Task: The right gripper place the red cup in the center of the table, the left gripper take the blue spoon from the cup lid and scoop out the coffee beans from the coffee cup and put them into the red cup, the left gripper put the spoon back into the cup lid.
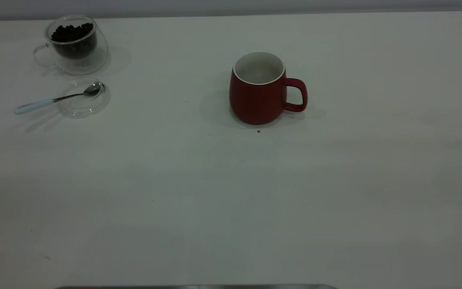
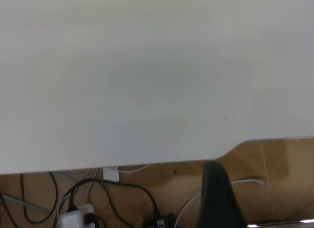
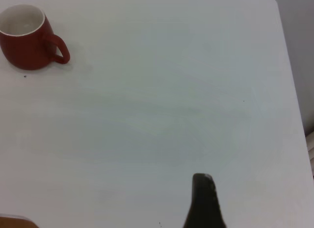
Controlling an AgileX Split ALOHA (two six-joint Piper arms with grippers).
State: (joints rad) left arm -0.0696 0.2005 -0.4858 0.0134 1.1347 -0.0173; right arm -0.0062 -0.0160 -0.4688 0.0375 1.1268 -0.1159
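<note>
Exterior view puts the red cup (image 1: 258, 94) upright near table (image 1: 231, 192) centre, handle toward 3 o'clock. At 10 o'clock, the coffee cup (image 1: 76, 44) holds coffee beans (image 1: 71, 33); the blue spoon (image 1: 56, 99) rests on the cup lid (image 1: 84, 98). Both grippers are open.

Neither arm is showing in the exterior view. The left gripper (image 2: 219, 198) is appearing only as one dark, blurred fingertip, cut off by the left wrist picture's edge; its jaws are parted. The right gripper (image 3: 203, 203) is likewise showing a single cropped fingertip. The coffee cup (image 1: 76, 45) is hiding the lower coffee beans (image 1: 71, 33) behind glare.
</note>
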